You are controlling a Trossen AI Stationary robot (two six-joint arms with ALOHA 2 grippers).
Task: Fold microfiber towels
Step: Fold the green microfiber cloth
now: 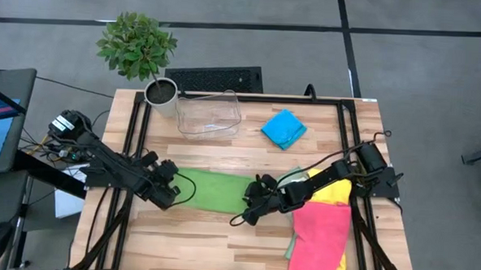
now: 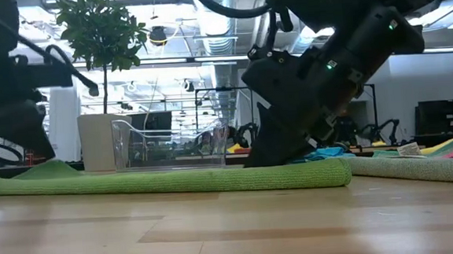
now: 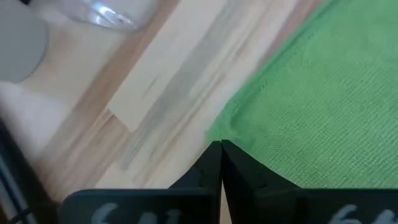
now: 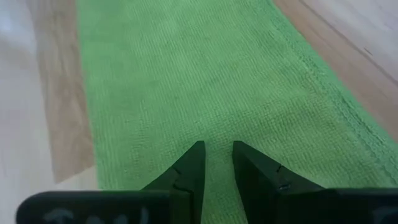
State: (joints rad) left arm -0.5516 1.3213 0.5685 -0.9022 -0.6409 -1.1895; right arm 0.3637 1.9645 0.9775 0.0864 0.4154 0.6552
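Observation:
A bright green towel (image 1: 218, 191), folded into a long strip, lies flat across the middle of the table. My left gripper (image 1: 173, 194) is shut, its tip at a corner of the strip's left end (image 3: 214, 132). My right gripper (image 1: 252, 207) is down at the strip's right end, and in its wrist view the fingers (image 4: 217, 149) stand a little apart over the cloth. A folded blue towel (image 1: 284, 129) lies at the far right. Pink and yellow towels (image 1: 322, 228) are piled at the near right. My left gripper's shut tip (image 3: 221, 146) sits right at the towel's corner, slanting down from the table's left. I cannot tell whether it touches the cloth. My right gripper's fingertips (image 4: 194, 152) come down on the towel's top face (image 4: 217, 134) near its right end, slanting from the right. Green cloth shows flat in the narrow gap; I cannot tell whether any of it is pinched.
A clear plastic bin (image 1: 209, 113) and a white pot with a plant (image 1: 161, 95) stand at the far edge. Black rails (image 1: 135, 138) run along both sides of the table. Bare wood lies in front of the green towel.

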